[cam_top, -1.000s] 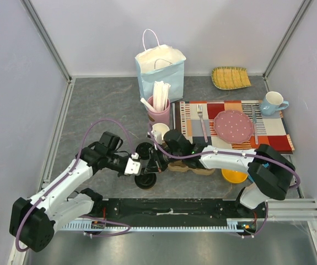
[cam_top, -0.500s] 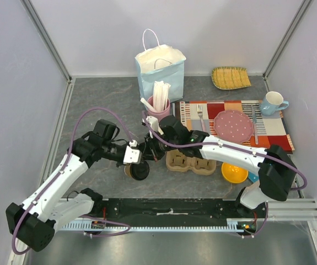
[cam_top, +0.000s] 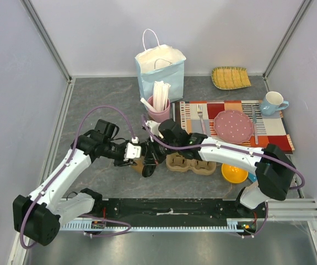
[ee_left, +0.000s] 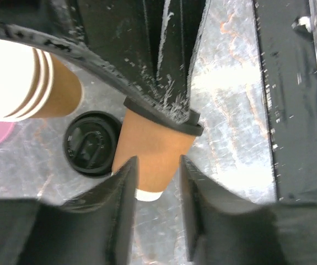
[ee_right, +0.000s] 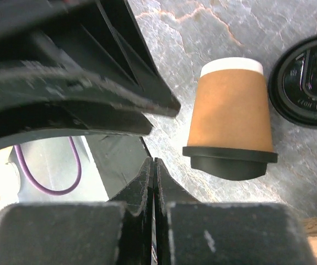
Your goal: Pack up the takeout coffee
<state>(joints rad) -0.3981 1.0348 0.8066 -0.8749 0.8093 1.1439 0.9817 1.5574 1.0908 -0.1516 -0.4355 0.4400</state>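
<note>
The takeout coffee (ee_right: 232, 113), a brown paper cup with its black lid on, lies on its side on the grey table, also visible as the takeout coffee (ee_left: 154, 149) and the takeout coffee (cam_top: 145, 165). My left gripper (ee_left: 158, 168) is open, its jaws above the cup, not yet around it; a gap shows at the right finger (ee_left: 194, 187). My right gripper (ee_right: 154, 168) is shut and empty, just beside the lidded end. In the top view the left gripper (cam_top: 137, 155) and the right gripper (cam_top: 154, 154) meet over the cup.
A loose black lid (ee_left: 92, 143) lies flat beside the cup. A striped lidless cup (ee_left: 42, 88) is close by. A cardboard cup carrier (cam_top: 190, 163) sits to the right, a pale paper bag (cam_top: 160, 69) and pink utensil cup (cam_top: 159, 113) behind, a yellow bowl (cam_top: 234, 175) and placemat (cam_top: 274, 132) further right.
My left jaws have come apart from shut. The left arm has moved a little higher and farther in over the table. The lidded cup now lies on its side below the grippers.
</note>
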